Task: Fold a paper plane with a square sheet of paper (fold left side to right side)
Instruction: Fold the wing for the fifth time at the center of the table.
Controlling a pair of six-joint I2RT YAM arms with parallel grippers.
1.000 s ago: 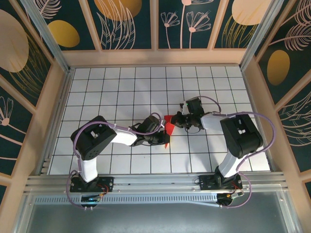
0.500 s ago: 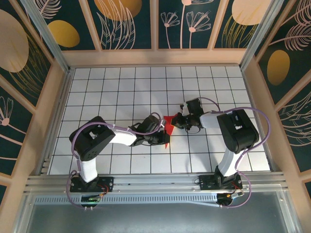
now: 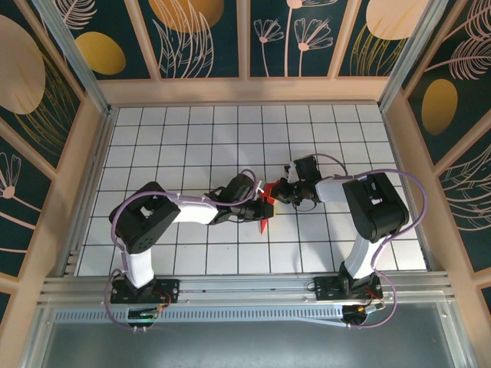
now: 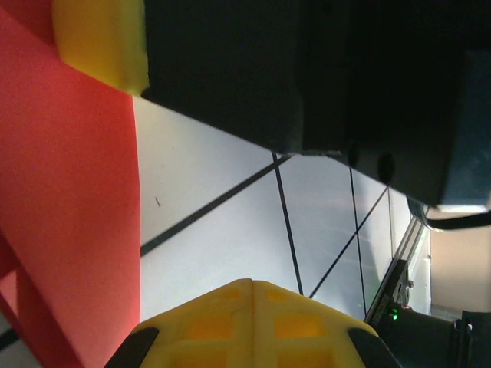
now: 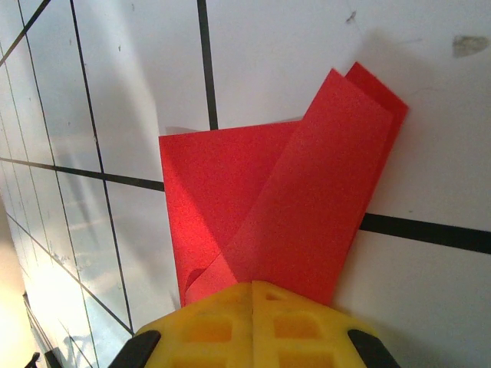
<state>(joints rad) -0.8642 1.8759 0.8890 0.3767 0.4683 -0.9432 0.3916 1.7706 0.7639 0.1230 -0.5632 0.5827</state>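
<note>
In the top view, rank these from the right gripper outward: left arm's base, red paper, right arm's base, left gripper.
From the right gripper:
1. red paper, at its tips, leftward.
2. left gripper, just across the paper.
3. right arm's base, near edge, right side.
4. left arm's base, near edge, far left.

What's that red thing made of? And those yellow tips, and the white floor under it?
The red sheet looks like thin matte paper: it has sharp creases and layered flaps. The yellow pads on the jaws are probably soft rubber or foam, matte and moulded in a waffle pattern. The table is a smooth white board with black grid lines, faintly glossy; its exact material is hard to tell.
</note>
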